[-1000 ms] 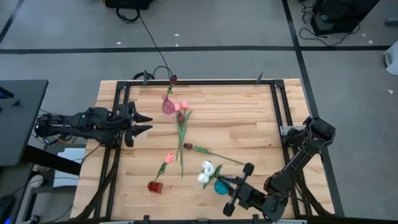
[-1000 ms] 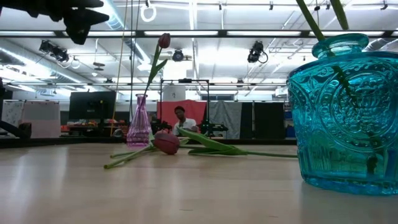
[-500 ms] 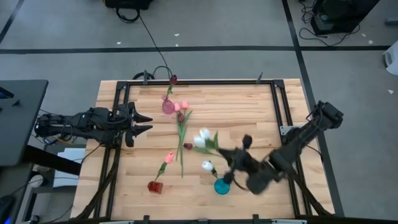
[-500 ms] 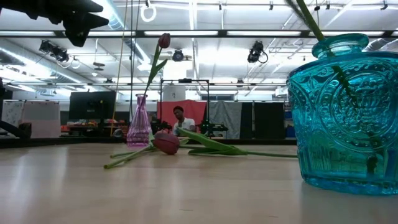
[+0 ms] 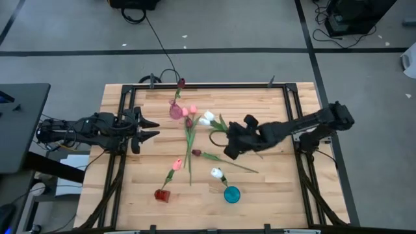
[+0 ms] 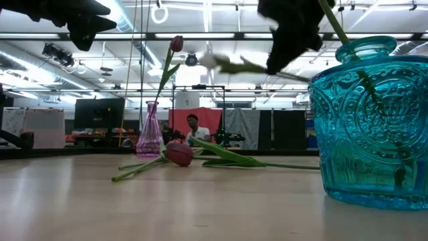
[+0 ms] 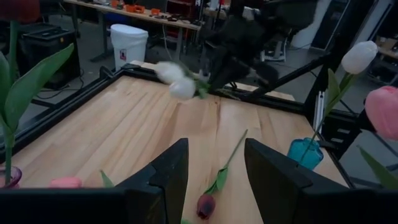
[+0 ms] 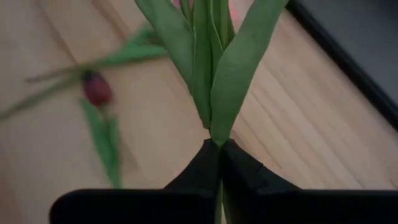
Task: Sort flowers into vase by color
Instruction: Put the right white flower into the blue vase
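My right gripper (image 5: 231, 140) hovers over the table's middle, shut on a sprig with two white tulip buds (image 5: 207, 118), also blurred in the low view (image 6: 215, 61). A teal vase (image 5: 231, 194) near the near edge holds one white tulip (image 5: 216, 173). A pink vase (image 5: 175, 109) holds a maroon tulip (image 5: 181, 82). A red vase (image 5: 161, 194) holds a pink tulip (image 5: 177, 164). Pink and maroon tulips (image 5: 188, 117) lie flat on the table, and another maroon tulip (image 5: 195, 153) lies beside them. My left gripper (image 5: 148, 128) waits open at the left side. My right gripper pinches the white tulips' green stem and leaf bases (image 8: 214, 127) between its two shut fingertips (image 8: 205, 158). The leaves fan out beyond the fingers. The sprig is lifted clear of the table, lying roughly level, with the buds pointing toward the far-left.
A black metal frame (image 5: 195, 85) rims the wooden table. The long stem of the loose maroon tulip (image 5: 234, 164) crosses the boards between my right gripper and the teal vase. Bare wood (image 5: 260, 104) lies toward the far right. A person (image 6: 194, 127) sits in the room behind.
My right gripper has swung from the near edge beside the teal vase down and toward the table's middle and far side, carrying the two white buds lifted clear. One white tulip has stayed in the teal vase.
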Controlling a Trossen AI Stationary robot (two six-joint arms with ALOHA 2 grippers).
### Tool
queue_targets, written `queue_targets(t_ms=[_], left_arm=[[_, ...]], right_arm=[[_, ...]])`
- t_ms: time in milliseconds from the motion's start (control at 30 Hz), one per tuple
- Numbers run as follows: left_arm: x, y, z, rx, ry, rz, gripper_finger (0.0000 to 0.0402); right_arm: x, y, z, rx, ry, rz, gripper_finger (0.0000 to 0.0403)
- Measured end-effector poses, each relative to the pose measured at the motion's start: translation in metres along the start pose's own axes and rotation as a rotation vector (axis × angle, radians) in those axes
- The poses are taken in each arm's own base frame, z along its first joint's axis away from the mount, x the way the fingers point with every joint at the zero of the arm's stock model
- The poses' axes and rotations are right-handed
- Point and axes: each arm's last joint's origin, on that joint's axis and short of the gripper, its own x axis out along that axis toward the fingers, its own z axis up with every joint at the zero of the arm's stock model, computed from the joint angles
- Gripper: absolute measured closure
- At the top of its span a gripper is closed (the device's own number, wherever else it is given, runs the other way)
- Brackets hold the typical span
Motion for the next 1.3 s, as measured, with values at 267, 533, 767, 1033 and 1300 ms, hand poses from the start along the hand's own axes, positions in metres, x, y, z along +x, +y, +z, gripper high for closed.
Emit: queue_targets(t_ms=[267,533,767,1033,1300], left_arm=[[0.0,0.001,-0.004,-0.001,0.039,0.009,0.0239],[0.0,0.001,-0.004,-0.006,0.038,0.009,0.0239],[0.0,0.001,-0.004,-0.011,0.038,0.009,0.0239],[0.0,0.001,-0.004,-0.011,0.039,0.009,0.0239],[0.0,0.001,-0.004,-0.006,0.041,0.013,0.0239]], right_arm=[[0.022,-0.015,0.002,-0.01,0.142,-0.025,0.0315],[0.038,-0.025,0.006,0.036,0.235,0.015,0.0292],[0.083,-0.022,-0.003,0.021,0.384,-0.047,0.0298],[0.123,-0.054,-0.009,0.209,0.589,-0.178,0.0301],[0.144,-0.066,-0.008,0.256,0.674,-0.073,0.0292]])
